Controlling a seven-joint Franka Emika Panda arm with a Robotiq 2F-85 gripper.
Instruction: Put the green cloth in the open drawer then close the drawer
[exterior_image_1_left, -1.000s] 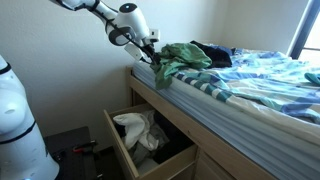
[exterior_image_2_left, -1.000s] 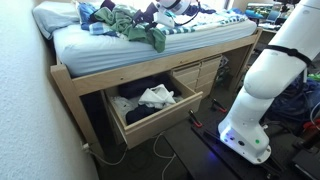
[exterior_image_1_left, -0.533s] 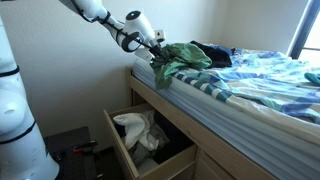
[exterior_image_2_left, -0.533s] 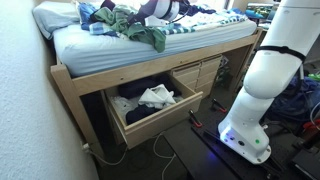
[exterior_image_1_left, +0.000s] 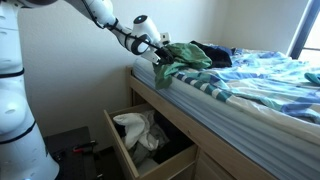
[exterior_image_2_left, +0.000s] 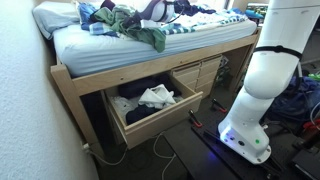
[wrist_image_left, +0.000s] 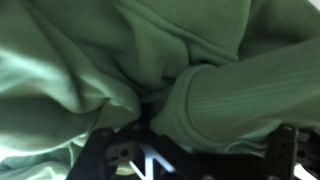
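The green cloth (exterior_image_1_left: 182, 58) lies crumpled at the corner of the bed, and also shows in an exterior view (exterior_image_2_left: 140, 28). My gripper (exterior_image_1_left: 160, 48) is pressed into the cloth's near edge, and it shows in an exterior view (exterior_image_2_left: 158, 13). In the wrist view the green cloth (wrist_image_left: 150, 60) fills the frame, and the gripper's (wrist_image_left: 195, 150) dark fingers sit apart at the bottom edge, open around a fold. The open drawer (exterior_image_1_left: 118, 150) sticks out below the bed; its front (exterior_image_2_left: 165, 118) shows in an exterior view.
White clothes (exterior_image_1_left: 138, 130) lie in the drawer. More clothes and a blue striped sheet (exterior_image_1_left: 250, 80) cover the bed. The wooden bed frame (exterior_image_2_left: 120, 75) runs above the drawer. The robot's white base (exterior_image_2_left: 255, 110) stands on a black table top beside cables.
The arm has reached further along the bed, and the gripper has pushed deeper into the green cloth. The cloth and the drawer have not moved.
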